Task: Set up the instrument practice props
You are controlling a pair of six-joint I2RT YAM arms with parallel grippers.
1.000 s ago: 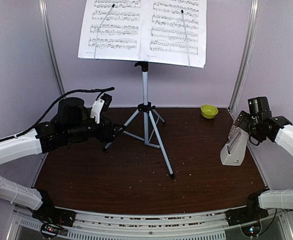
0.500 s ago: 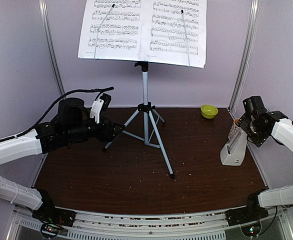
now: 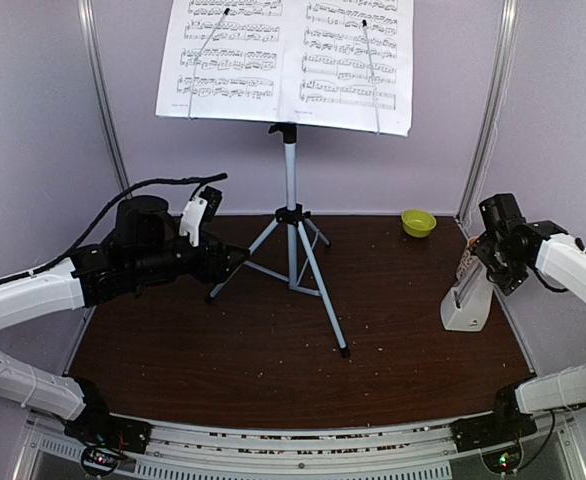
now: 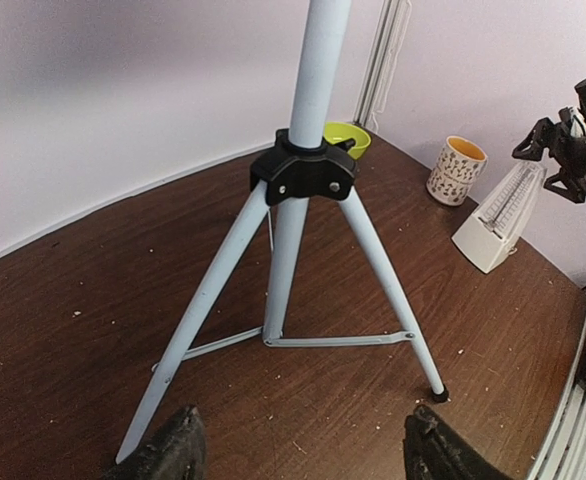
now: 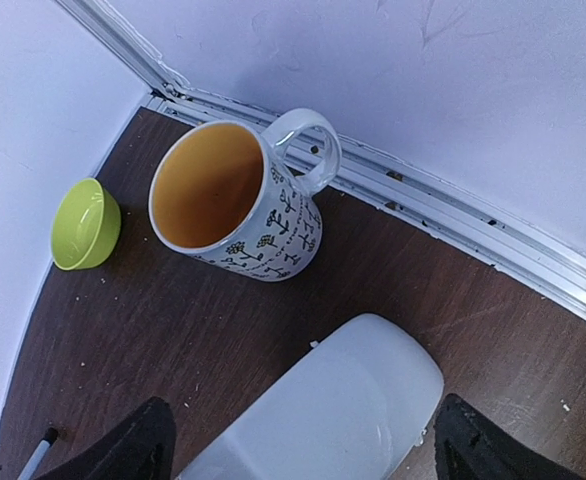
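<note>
At the right edge, your right gripper (image 5: 298, 445) has moved over the metronome (image 3: 468, 305).
Its jaws stand wide, nothing held; left gripper (image 4: 298, 455) is wide too.

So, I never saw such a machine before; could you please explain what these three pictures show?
It is a robot with two arms fixed at the near edge of a brown table. One picture looks down from above and behind; the other two come from a camera on each wrist. On the table stand a tripod music stand carrying two sheet-music pages, a white metronome, a yellow-green bowl and a mug. The left end effector is open, near the stand's legs. The right end effector is open, fingers either side of the metronome's top. Nothing is held.
</note>
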